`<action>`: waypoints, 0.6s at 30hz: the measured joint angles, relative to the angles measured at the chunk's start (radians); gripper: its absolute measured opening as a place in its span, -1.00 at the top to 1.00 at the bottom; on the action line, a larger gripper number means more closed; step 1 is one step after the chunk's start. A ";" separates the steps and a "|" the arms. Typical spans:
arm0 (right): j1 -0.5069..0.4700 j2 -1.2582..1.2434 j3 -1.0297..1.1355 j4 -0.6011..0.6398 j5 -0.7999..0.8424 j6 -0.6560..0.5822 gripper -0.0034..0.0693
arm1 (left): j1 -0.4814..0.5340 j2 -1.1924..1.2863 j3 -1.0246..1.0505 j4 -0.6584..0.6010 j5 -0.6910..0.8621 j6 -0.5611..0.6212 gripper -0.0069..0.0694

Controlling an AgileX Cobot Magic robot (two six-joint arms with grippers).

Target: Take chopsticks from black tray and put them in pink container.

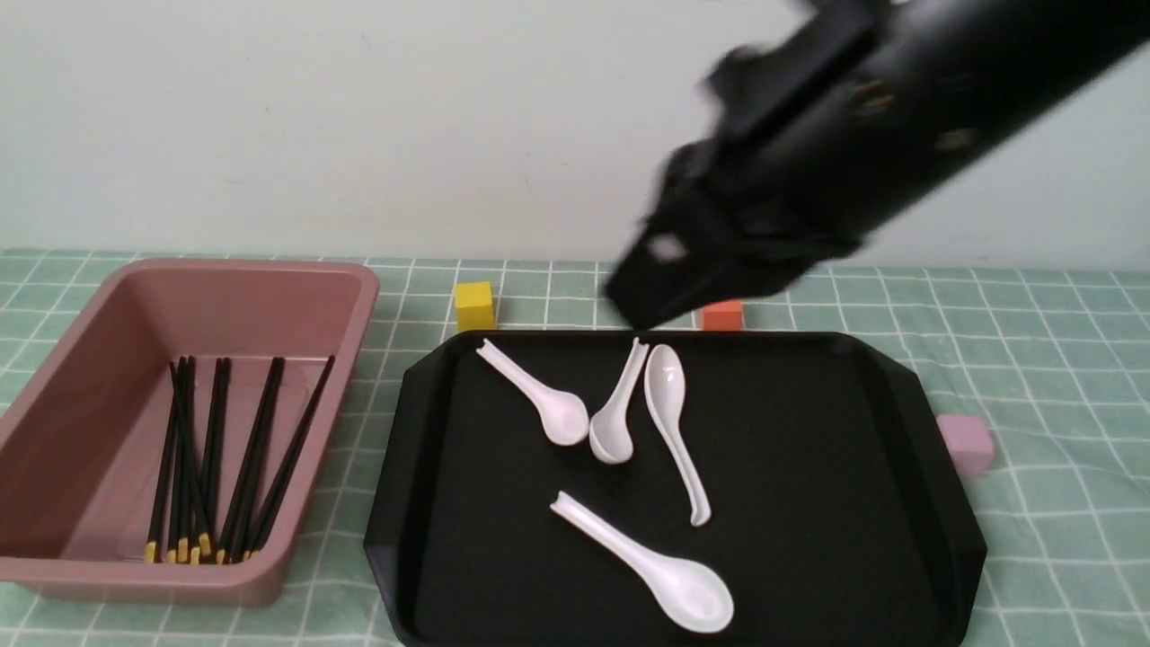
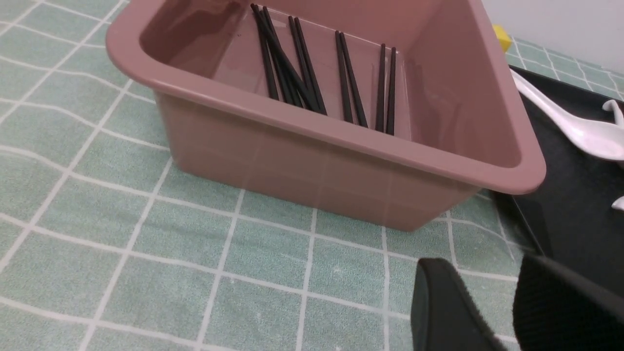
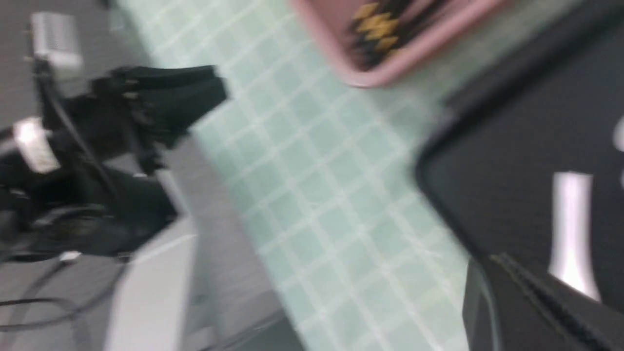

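The black sticks [image 1: 256, 458] are lying in the pink bin [image 1: 328, 431], by its near edge. The right gripper [image 3: 480, 258] is pinched closed, holding nothing, maybe because its job on the black tray [image 1: 809, 467] is done.

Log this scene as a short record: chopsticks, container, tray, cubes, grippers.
chopsticks: black, in the container, yellow-banded ends toward the robot
pink container: left of the tray
black tray: four white spoons, no chopsticks visible
cubes: yellow and orange beyond the tray, pink at its right
left gripper: open, empty
right gripper: shut, empty
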State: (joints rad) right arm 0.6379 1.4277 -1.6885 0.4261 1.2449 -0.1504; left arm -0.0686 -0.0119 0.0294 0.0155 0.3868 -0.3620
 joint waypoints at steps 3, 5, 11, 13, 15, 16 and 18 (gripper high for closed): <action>0.000 -0.139 0.054 -0.100 0.008 0.052 0.94 | 0.000 0.000 0.000 0.000 0.000 0.000 0.19; 0.000 -0.266 0.130 -0.179 0.008 0.109 0.94 | 0.000 0.000 0.000 0.000 0.000 0.000 0.19; 0.000 -0.722 0.491 -0.337 -0.123 0.221 0.93 | 0.000 0.000 0.000 0.000 0.000 0.000 0.19; 0.000 -0.929 0.686 -0.366 -0.340 0.229 0.93 | 0.000 0.000 0.000 0.000 -0.001 0.000 0.19; 0.000 -1.039 0.832 -0.373 -0.480 0.230 0.93 | 0.000 0.000 0.000 0.000 -0.001 0.000 0.19; 0.000 -1.118 0.934 -0.374 -0.610 0.231 0.92 | 0.000 0.000 0.000 0.000 -0.001 0.000 0.19; 0.000 -1.205 1.064 -0.369 -0.731 0.235 0.92 | 0.000 0.000 0.000 0.000 -0.001 0.000 0.19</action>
State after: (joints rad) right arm 0.6379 0.2231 -0.6241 0.0570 0.5137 0.0841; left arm -0.0686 -0.0119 0.0294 0.0155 0.3858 -0.3620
